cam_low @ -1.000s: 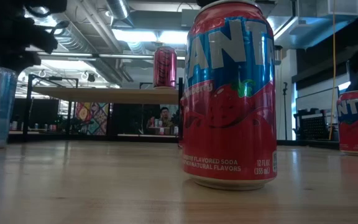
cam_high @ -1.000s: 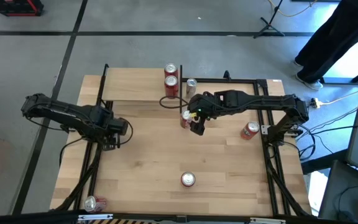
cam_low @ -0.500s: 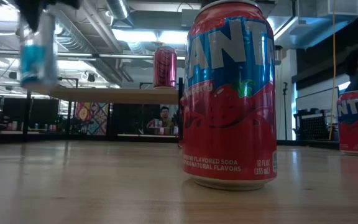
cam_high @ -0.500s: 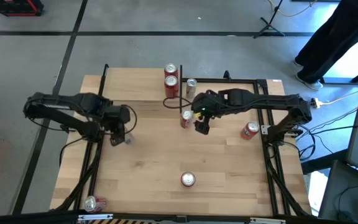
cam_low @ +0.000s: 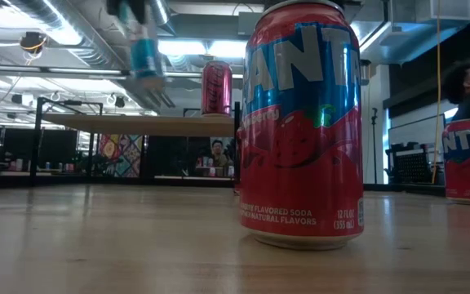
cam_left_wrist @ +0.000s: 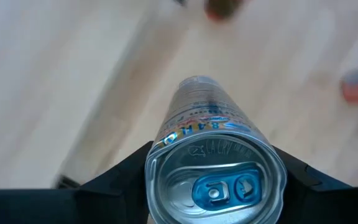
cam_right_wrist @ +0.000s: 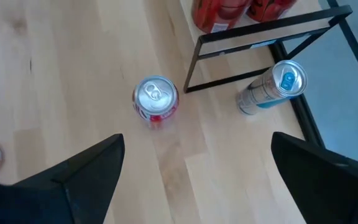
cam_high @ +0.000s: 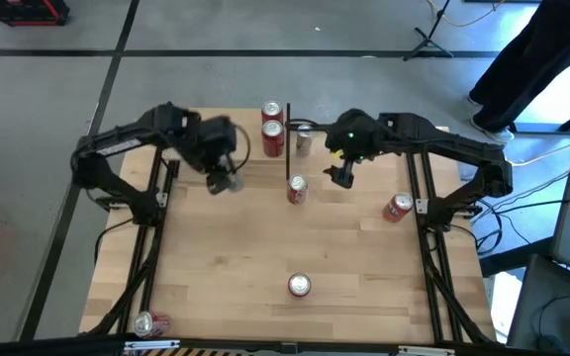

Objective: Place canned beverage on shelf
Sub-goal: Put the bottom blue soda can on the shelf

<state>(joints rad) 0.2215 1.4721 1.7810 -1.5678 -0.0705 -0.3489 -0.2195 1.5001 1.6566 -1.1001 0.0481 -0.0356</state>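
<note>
The left pincer point(cam_high: 228, 181) is clamped on a can point(cam_left_wrist: 211, 162) and holds it in the air in front of the shelf point(cam_high: 221, 138), at the far edge of the desk point(cam_high: 245, 257). The can is slim, silver and pale blue, with a blue tab on its silver top and small coloured print around its upper rim. In the low view the can point(cam_low: 144, 49) hangs upright higher than the shelf board point(cam_low: 137, 124), apart from it.

Two red cans point(cam_high: 273, 127) stand close together on the right end of the shelf. In the right wrist view they point(cam_right_wrist: 238, 9) sit behind the black frame point(cam_right_wrist: 266, 43).

The right pincer point(cam_high: 341, 176) hovers near the far edge, right of the shelf, with its fingers point(cam_right_wrist: 86, 174) wide apart and nothing between them. Below it, a red can point(cam_right_wrist: 156, 99) stands on the desk beside the shelf's black upright. A silver and blue can point(cam_right_wrist: 272, 87) stands near the frame, towards the far edge.

One more red can point(cam_high: 299, 286) stands near the front edge; it fills the low view, with white lettering on blue and a strawberry picture point(cam_low: 304, 122). Another red can point(cam_high: 397, 207) stands near the right edge. A can point(cam_high: 149, 322) stands at the front left corner.
</note>
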